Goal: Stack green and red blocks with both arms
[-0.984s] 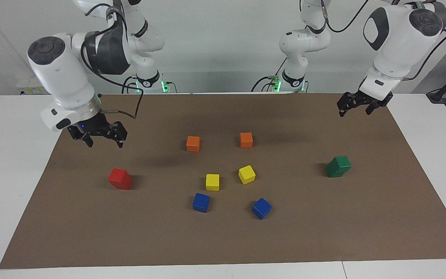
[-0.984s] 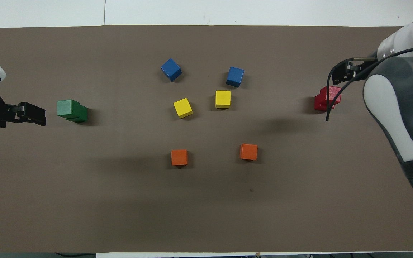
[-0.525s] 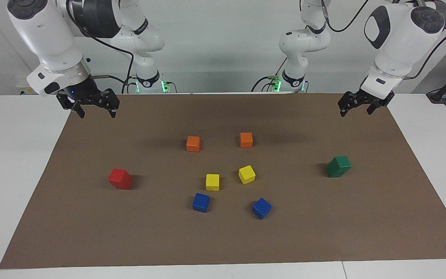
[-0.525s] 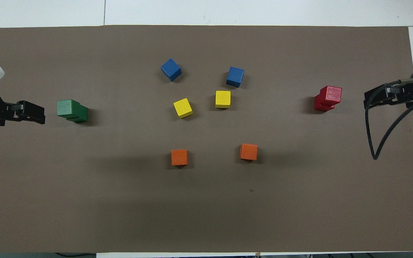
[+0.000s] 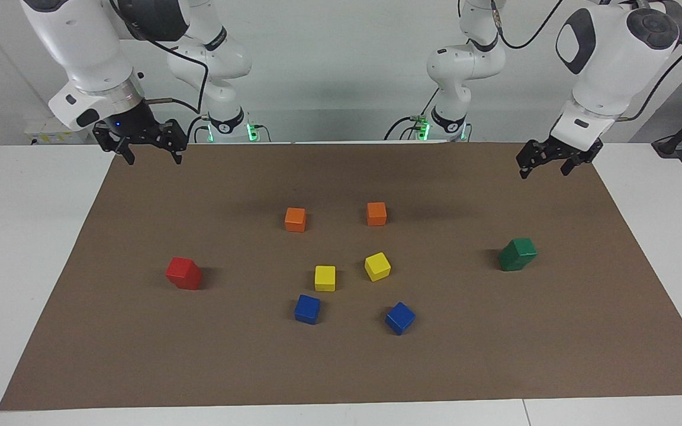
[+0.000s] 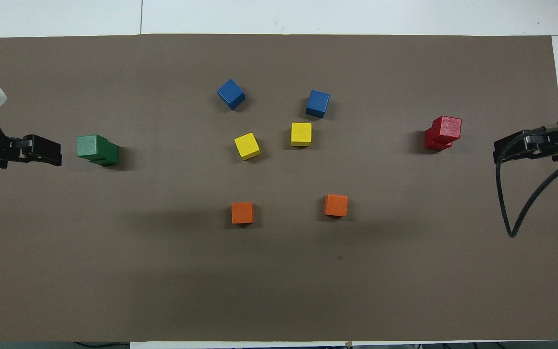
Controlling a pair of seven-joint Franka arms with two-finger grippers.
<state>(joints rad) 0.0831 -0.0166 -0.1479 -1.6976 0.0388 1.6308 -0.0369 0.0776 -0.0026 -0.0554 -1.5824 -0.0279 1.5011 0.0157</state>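
Two red blocks (image 5: 184,273) (image 6: 442,133) stand one on the other toward the right arm's end of the brown mat, the top one twisted and offset. Two green blocks (image 5: 517,254) (image 6: 96,149) are stacked the same way toward the left arm's end. My right gripper (image 5: 153,158) (image 6: 509,149) hangs open and holds nothing, over the mat's corner by the robots. My left gripper (image 5: 543,171) (image 6: 46,151) is also open with nothing in it, raised over the mat's edge at its own end. Neither gripper touches a block.
In the middle of the brown mat (image 5: 341,367) lie two orange cubes (image 5: 295,219) (image 5: 376,213), two yellow cubes (image 5: 325,278) (image 5: 378,266) and two blue cubes (image 5: 307,309) (image 5: 400,318), all apart. White table surrounds the mat.
My right gripper has risen from just above the red stack and drawn back toward the robots and the mat's corner. The left arm has barely moved. No block has shifted.
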